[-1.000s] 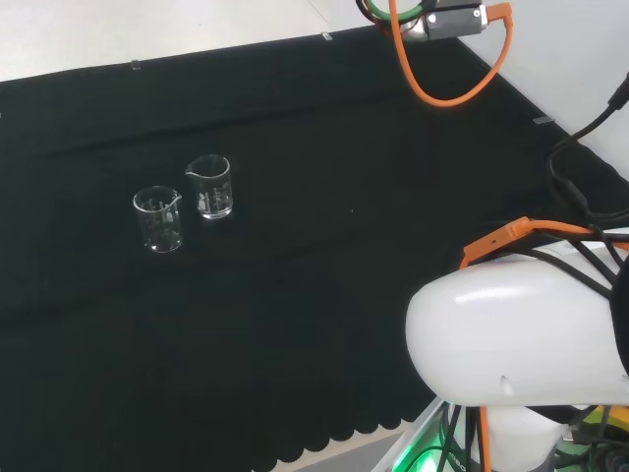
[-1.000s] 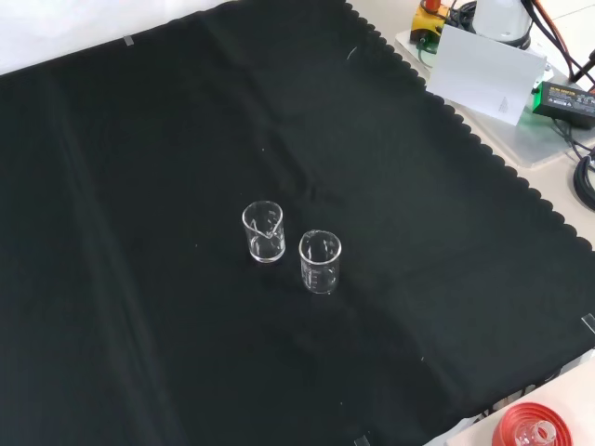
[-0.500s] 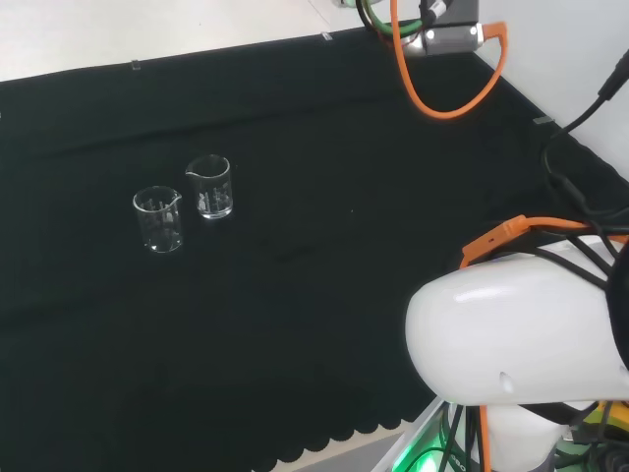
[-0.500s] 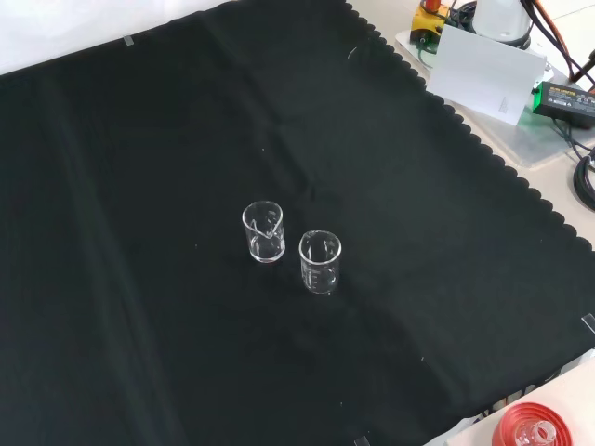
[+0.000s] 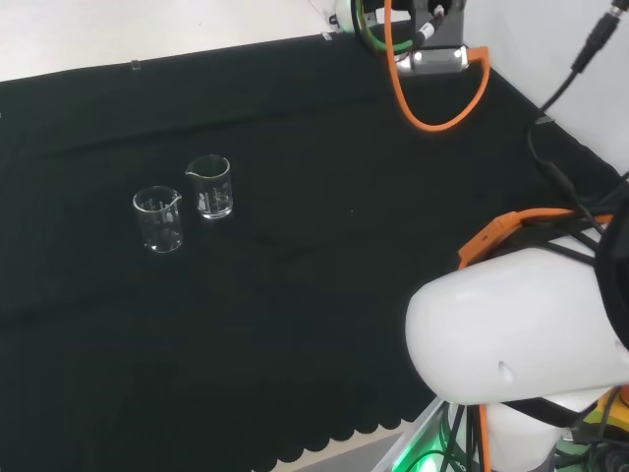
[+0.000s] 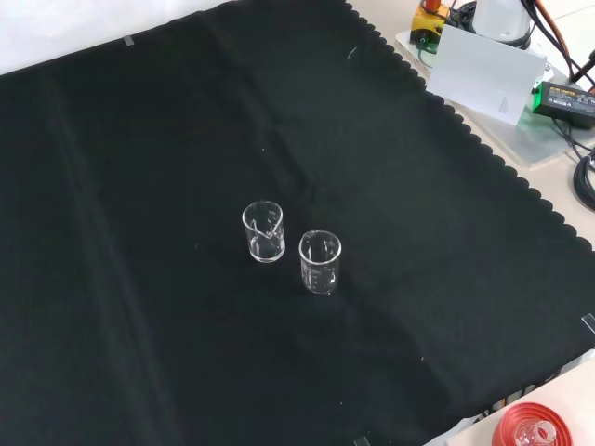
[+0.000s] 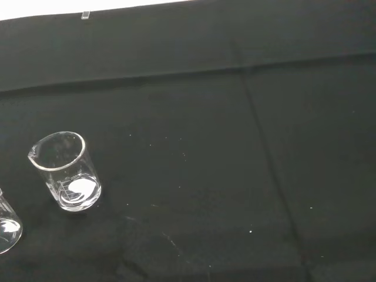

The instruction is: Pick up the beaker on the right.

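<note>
While nothing had yet closed on glass, the moment read as follows.

Step in hand: the approach, by my judgement; both beakers stood upright and untouched on the black cloth (image 6: 139, 139).

Task's beaker: in the head view the beaker on the right (image 5: 209, 186) stood just beside the other beaker (image 5: 159, 219), apart from it, toward the cloth's left half. In the front view this beaker (image 6: 263, 231) was the one to the left and slightly farther back.

Wrist camera: the nearer whole beaker (image 7: 66, 171) sat upright with its spout visible; a second beaker (image 7: 7, 226) was cut off at the frame's edge.

Hand: whether its fingers were released or clenched could not be told.

Arm: a white link (image 5: 511, 334) filled the head view's lower right, with an orange cable (image 5: 432, 108) looping near the top.

Next move: likely a descent toward the right beaker, with fingers passing clear of its close neighbour.

Hard to make out: the clear walls against dark cloth; both beakers looked empty.
</note>
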Available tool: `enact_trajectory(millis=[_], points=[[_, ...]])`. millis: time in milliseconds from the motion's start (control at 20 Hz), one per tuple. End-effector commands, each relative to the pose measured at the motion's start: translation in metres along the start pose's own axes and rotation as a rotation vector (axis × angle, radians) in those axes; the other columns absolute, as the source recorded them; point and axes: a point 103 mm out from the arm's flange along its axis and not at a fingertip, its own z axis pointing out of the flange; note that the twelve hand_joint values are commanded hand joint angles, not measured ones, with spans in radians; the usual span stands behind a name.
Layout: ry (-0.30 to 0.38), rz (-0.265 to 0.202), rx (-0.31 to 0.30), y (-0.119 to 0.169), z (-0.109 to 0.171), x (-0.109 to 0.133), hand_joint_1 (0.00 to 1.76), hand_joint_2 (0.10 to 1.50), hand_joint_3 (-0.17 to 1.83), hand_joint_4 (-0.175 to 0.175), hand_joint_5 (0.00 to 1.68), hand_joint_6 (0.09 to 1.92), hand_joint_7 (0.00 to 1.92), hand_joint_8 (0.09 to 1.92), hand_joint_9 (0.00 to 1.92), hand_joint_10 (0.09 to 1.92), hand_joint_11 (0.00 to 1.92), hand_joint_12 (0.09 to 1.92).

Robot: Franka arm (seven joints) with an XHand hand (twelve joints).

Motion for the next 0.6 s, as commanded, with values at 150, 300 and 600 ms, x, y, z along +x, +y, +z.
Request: enact_trajectory(millis=[150, 300, 600], points=[[0.061, -0.044, 0.018, 0.065, 0.047, -0.017, 0.18, 1.30, 0.21, -0.035, 0.24, 0.09, 0.09, 0.55, 0.15, 0.71, 0.00, 1.04], [0.068, -0.054, 0.029, 0.086, 0.063, -0.024, 0.18, 1.30, 0.21, -0.036, 0.24, 0.09, 0.09, 0.55, 0.15, 0.71, 0.00, 1.04], [0.077, -0.050, 0.068, 0.120, 0.091, -0.032, 0.19, 1.29, 0.21, -0.038, 0.24, 0.09, 0.09, 0.55, 0.15, 0.71, 0.00, 1.04]])
